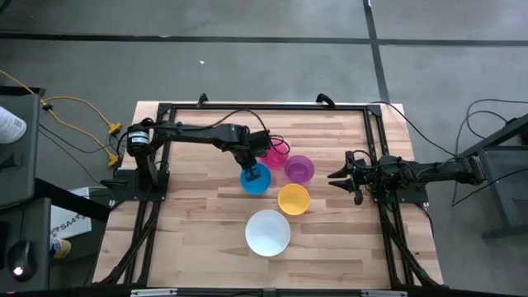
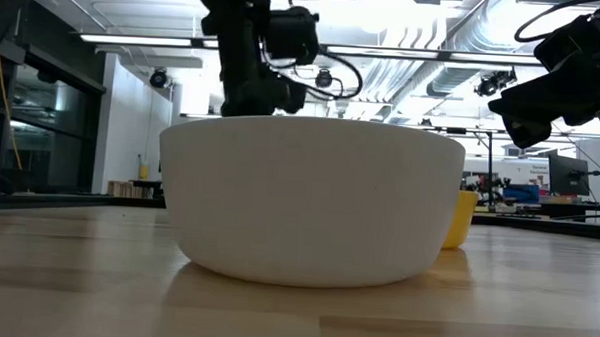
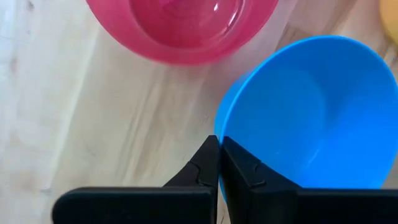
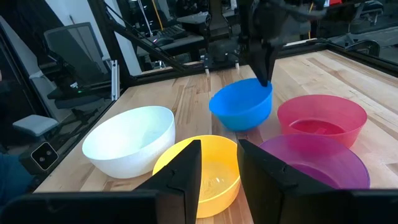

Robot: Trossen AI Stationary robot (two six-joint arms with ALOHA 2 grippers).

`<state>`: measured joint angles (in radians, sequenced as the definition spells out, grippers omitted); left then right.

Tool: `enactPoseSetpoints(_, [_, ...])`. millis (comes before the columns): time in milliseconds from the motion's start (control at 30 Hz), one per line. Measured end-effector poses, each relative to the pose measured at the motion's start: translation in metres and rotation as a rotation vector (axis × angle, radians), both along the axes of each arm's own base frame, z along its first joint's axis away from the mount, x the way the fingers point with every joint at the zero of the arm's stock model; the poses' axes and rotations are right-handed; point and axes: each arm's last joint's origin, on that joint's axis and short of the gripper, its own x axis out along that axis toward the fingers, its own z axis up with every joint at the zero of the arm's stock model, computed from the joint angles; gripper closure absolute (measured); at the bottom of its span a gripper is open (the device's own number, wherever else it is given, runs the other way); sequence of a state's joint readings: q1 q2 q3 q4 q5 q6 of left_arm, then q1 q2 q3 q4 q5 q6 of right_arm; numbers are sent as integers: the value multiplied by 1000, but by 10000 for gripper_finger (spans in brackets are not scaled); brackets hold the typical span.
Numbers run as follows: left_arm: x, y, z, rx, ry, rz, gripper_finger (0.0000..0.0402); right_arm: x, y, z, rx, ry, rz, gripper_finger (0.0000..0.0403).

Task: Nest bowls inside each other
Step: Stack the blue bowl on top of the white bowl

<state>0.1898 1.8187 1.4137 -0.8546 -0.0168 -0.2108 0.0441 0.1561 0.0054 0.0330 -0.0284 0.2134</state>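
Note:
Five bowls sit mid-table: blue (image 1: 257, 181), pink (image 1: 276, 152), purple (image 1: 299, 169), yellow (image 1: 294, 200) and the larger white one (image 1: 268, 233) nearest the front edge. My left gripper (image 1: 251, 169) reaches in from the left and is shut on the blue bowl (image 4: 241, 106), just in front of the pink bowl (image 3: 180, 28). My right gripper (image 4: 219, 165) waits open at the right side (image 1: 334, 176), with nothing between its fingers. In the low view the white bowl (image 2: 309, 199) hides most of the others; only the yellow bowl's edge (image 2: 461, 219) shows. My left gripper (image 3: 219, 143) pinches the blue bowl's rim (image 3: 217, 127) on its far-left side, with one finger inside the bowl and one outside. The fingers come steeply from above. The bowl hangs tilted, its held side (image 4: 268, 87) raised; I cannot tell whether its base is clear of the table.
Black frame rails (image 1: 375, 148) run along the tabletop's far and side edges. Bare wood (image 1: 198, 223) lies to the left of the bowls and along the front. Beyond the table are chairs, cables and other benches.

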Motion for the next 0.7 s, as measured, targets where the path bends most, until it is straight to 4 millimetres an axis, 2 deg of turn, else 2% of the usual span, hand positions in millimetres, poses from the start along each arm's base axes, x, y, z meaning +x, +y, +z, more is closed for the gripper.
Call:
enactPoseSetpoints(267, [2, -3, 30, 2, 17, -37, 401, 0, 0, 0, 0, 0, 0, 306])
enactPoseSetpoints(400, [4, -8, 44, -51, -3, -85, 401, 0, 0, 0, 0, 0, 0, 305])
enactPoseSetpoints(533, [8, -23, 54, -95, -30, -127, 401, 0, 0, 0, 0, 0, 0, 306])
enactPoseSetpoints(700, [14, -54, 64, -98, -67, -175, 402, 0, 0, 0, 0, 0, 0, 306])
